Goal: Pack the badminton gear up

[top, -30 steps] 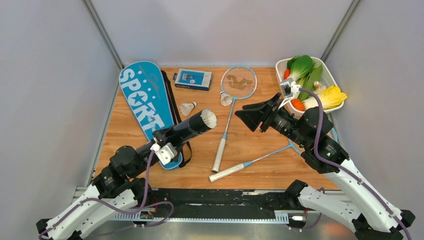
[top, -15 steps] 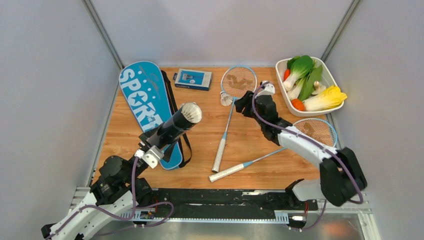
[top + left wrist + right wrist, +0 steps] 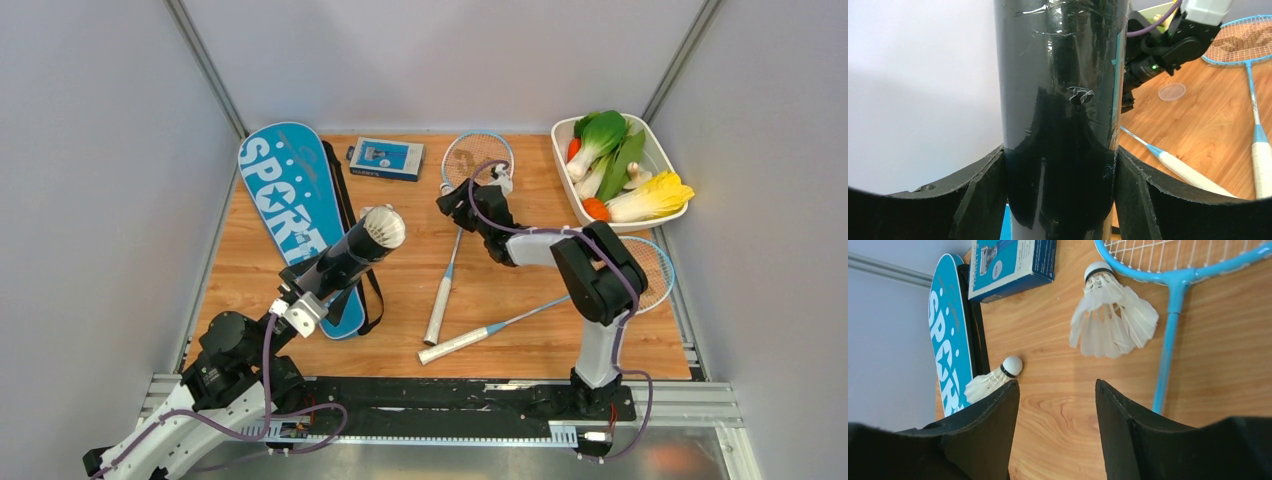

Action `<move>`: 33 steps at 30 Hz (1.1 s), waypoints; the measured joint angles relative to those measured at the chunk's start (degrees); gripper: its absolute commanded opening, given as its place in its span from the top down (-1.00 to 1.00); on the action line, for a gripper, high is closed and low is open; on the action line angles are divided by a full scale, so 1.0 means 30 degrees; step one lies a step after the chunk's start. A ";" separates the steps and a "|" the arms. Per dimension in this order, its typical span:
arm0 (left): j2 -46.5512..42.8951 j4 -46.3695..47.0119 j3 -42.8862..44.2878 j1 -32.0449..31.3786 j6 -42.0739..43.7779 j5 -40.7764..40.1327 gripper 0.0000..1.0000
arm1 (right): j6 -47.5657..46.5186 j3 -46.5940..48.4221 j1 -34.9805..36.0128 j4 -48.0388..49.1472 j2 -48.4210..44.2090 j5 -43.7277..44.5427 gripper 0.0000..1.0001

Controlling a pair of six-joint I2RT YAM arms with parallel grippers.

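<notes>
- The blue SPORT racket cover (image 3: 290, 205) lay flat on the left of the tabletop (image 3: 400, 300), running from upper left toward lower centre, with a black strap along its right edge.
- The left gripper (image 3: 316, 279) was over the cover's lower end, its jaws clenched around the long black tube (image 3: 350, 255). In the left wrist view the tube filled the whole gap between the jaws and touched both.
- The tube slanted up and to the right. Its far end showed white, with a shuttlecock sitting inside.
- The small blue box (image 3: 386, 158) sat near the upper edge, between the cover and a racket head.
- In the right wrist view the lower-left shuttlecock (image 3: 990, 381) lay on its side just beside the cover's black edge, partly behind one jaw.
- The upper shuttlecock (image 3: 1113, 315) lay on bare wood, cork toward the top of the frame, just beside the throat of the first racket (image 3: 460, 160).
- The right gripper (image 3: 1055, 386) was low over the tabletop below that shuttlecock, its jaws released with only wood between them.
- A small clear round lid (image 3: 1171, 92) lay on the wood near the right arm.
- The first racket's white handle pointed to lower centre. The second racket (image 3: 455, 345) lay just right of it, its head at the right behind the arm.
- The white tray of vegetables (image 3: 655, 145) sat at the upper right.
</notes>
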 measured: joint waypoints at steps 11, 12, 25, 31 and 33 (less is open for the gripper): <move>0.0000 0.0408 -0.0007 0.0000 -0.0051 0.0342 -0.11 | -0.0182 0.3475 0.0109 -0.0466 0.2514 0.1086 -0.04; 0.0000 0.0444 -0.0007 0.0000 -0.0051 0.0342 -0.11 | -0.0182 0.3621 0.0109 -0.0539 0.2637 0.1188 -0.02; 0.0226 0.0488 -0.0007 0.0000 -0.0051 0.0335 -0.11 | 0.0175 0.4954 0.0117 -0.2623 0.4262 0.2484 0.71; 0.0284 0.0481 -0.0007 0.0000 -0.0051 0.0328 -0.11 | -0.0583 0.5020 0.0109 -0.2601 0.4160 0.2754 1.00; 0.0321 0.0481 -0.0007 0.0000 -0.0044 0.0321 -0.11 | -0.1195 0.4867 0.0109 -0.2594 0.3803 0.2747 1.00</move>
